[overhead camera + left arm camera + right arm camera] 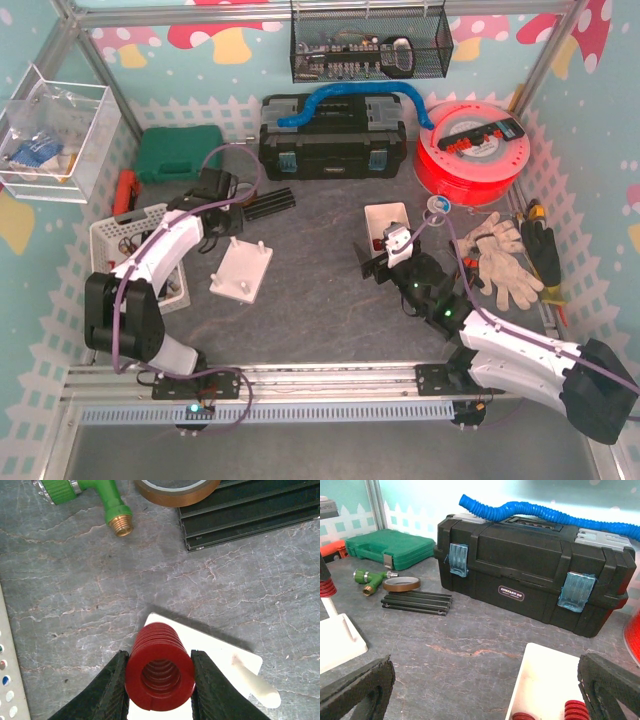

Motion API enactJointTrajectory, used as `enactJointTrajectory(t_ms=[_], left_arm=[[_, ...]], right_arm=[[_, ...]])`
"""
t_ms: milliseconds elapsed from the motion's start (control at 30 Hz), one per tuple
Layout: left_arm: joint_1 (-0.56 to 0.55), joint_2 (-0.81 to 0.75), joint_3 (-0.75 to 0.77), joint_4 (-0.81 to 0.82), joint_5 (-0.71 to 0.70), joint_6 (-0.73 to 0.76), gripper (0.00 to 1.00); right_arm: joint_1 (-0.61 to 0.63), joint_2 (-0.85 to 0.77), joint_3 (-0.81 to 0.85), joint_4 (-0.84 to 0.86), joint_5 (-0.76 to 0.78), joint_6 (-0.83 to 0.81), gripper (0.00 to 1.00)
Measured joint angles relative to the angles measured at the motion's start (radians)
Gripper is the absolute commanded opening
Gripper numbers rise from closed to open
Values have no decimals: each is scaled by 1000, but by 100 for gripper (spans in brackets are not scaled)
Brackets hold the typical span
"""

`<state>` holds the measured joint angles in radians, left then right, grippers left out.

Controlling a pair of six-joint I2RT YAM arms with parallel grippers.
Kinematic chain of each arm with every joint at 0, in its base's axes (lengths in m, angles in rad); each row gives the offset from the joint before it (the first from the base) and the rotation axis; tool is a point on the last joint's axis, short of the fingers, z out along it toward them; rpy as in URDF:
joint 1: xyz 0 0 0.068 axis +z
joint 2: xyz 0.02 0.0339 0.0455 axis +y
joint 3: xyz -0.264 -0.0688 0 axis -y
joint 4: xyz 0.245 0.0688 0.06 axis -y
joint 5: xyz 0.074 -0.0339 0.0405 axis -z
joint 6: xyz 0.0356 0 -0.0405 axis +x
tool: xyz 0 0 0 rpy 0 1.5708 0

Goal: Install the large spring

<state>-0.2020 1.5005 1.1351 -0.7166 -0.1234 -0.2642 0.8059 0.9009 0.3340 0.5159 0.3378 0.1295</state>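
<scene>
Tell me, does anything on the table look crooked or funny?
Yes. The white peg plate lies crooked, turned at a slant, and a blue hose is flopped across the top of the black toolbox. Nothing looks spilled or broken.

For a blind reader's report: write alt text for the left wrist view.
The left gripper clamps a large red spring over a white plate that carries a white peg. Beyond them, on the grey marbled table, lie a green valve, a tape roll and a black ribbed rail.
</scene>
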Motion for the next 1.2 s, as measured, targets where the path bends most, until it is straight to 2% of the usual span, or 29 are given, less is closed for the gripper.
enactJointTrajectory(t_ms=[1200], left_arm=[[0, -27, -18, 2, 26, 19, 0]], right_arm=[[0, 53, 6, -31, -7, 0, 99]])
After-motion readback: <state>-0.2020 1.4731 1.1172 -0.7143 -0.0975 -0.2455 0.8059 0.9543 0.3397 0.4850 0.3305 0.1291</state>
